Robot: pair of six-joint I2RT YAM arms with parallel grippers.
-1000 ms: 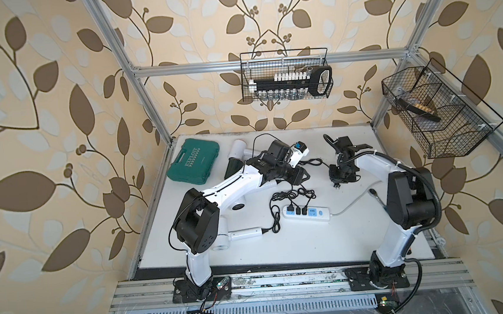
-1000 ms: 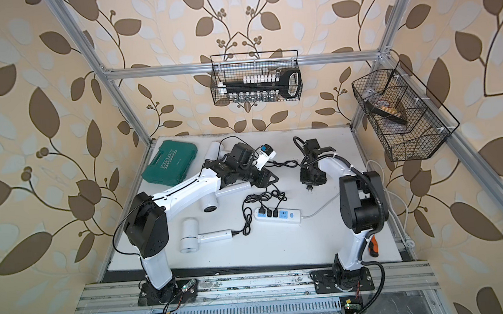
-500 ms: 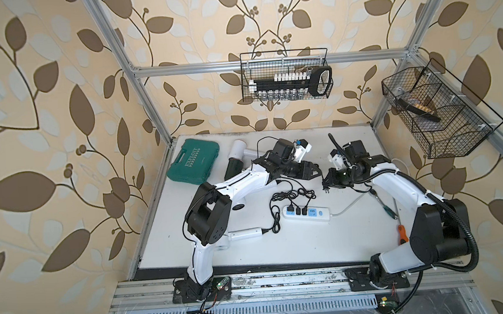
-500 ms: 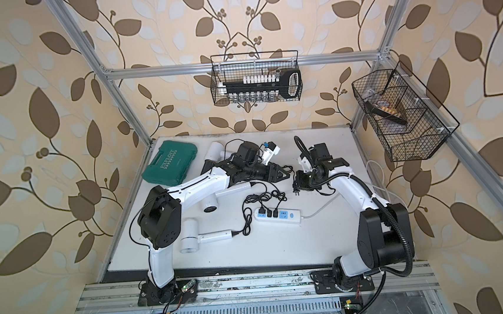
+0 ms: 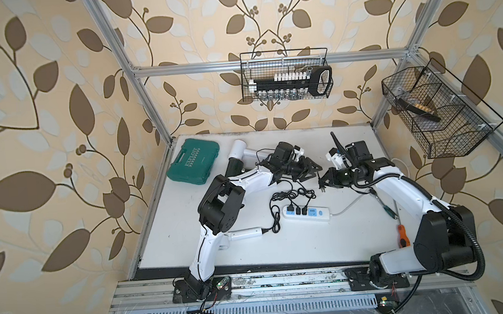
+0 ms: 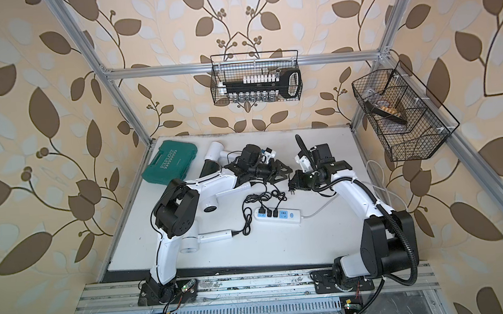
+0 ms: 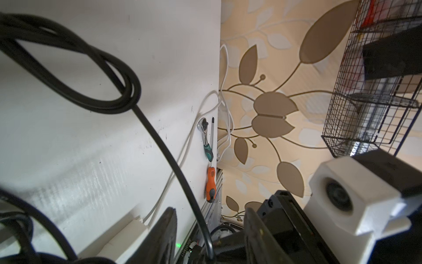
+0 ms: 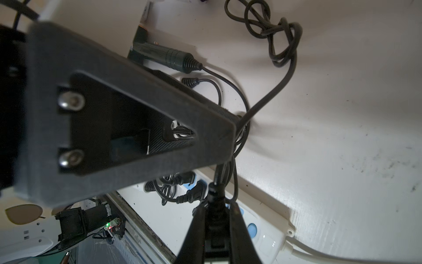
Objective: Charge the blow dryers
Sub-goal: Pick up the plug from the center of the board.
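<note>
Three leaf-papered walls (image 5: 54, 87) are enclosing a scuffed white table (image 5: 312, 245); over it, right gripper (image 5: 325, 180) is clamping a plug (image 8: 214, 198), left gripper (image 5: 314, 169) is gaping.

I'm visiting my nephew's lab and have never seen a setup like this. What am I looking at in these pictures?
This is a robot with two arms fixed at the front edge of a white table. Two pictures look down from overhead and are nearly the same. The other two come from a camera on each arm's wrist, hence the odd close-ups. On the table lie four small blow dryers, one dark green. There is also a white power strip with three black plugs in it, a teal case, a screwdriver and a ratchet. The right arm has its jaws shut on a fourth, loose plug. The left arm has its jaws open, and a black cord seems to pass between them.
</note>
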